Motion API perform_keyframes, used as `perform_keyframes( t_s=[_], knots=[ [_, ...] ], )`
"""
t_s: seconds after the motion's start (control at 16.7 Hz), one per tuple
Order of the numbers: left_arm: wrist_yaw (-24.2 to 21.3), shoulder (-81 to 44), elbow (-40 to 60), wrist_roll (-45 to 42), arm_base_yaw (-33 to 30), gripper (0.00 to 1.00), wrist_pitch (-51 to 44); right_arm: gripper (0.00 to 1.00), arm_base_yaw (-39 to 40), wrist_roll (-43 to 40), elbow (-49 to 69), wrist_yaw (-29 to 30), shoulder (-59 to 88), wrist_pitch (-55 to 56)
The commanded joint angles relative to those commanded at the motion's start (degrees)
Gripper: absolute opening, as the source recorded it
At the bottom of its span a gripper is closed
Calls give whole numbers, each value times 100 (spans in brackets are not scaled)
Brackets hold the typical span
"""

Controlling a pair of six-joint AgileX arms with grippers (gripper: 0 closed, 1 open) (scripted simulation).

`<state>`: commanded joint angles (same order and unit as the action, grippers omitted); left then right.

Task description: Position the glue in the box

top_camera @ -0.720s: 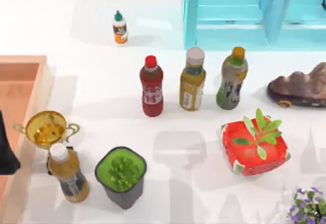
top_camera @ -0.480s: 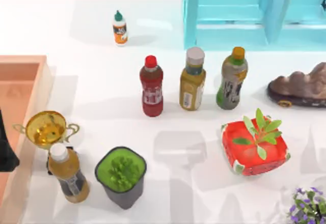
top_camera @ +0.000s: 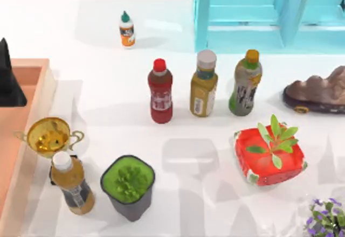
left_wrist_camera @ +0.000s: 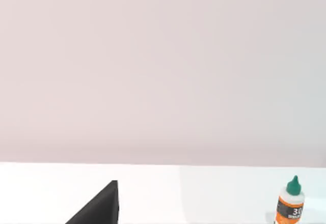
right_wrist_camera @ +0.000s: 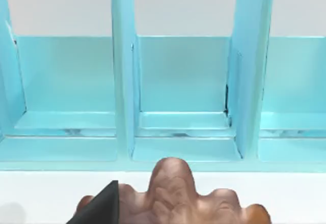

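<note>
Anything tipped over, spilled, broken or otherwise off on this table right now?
Nothing stands out. The glue stands upright at the back of the table, apart from everything else and outside the box. The three bottles in the middle row, the trophy and the green plant pot are all upright, with no spill anywhere.

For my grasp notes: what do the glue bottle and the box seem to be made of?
The glue: probably smooth plastic, judging by its white body, green pointed cap and orange printed label. The box: looks like matte wood, with an orange-tan colour and thick raised walls, though painted board is possible.
</note>
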<state>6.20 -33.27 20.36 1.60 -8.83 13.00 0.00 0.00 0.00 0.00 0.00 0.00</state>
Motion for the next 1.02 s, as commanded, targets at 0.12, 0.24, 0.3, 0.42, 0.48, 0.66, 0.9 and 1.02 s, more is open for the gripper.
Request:
perform_keyframes(
  t_s=[0.12,0.24,0.3,0.42,0.48,0.66,0.9,1.02],
  knots=[
    [198,-1374,647,93,-263,100,400,100,0,0,0,0,0,0],
    [400,-2862,1301,201,-527,100,794,100,0,0,0,0,0,0],
    [503,-3611,1627,260,-654,100,989,100,0,0,0,0,0,0],
    [715,-5055,2264,386,-894,100,1369,100,0,0,0,0,0,0],
    [820,-5724,2569,449,-1005,100,1552,100,0,0,0,0,0,0],
    [1102,-7412,3385,622,-1298,100,2030,100,0,0,0,0,0,0],
    [1367,-8828,4081,781,-1572,100,2454,100,0,0,0,0,0,0],
    [1438,-9172,4200,827,-1647,100,2567,100,0,0,0,0,0,0]
  ],
)
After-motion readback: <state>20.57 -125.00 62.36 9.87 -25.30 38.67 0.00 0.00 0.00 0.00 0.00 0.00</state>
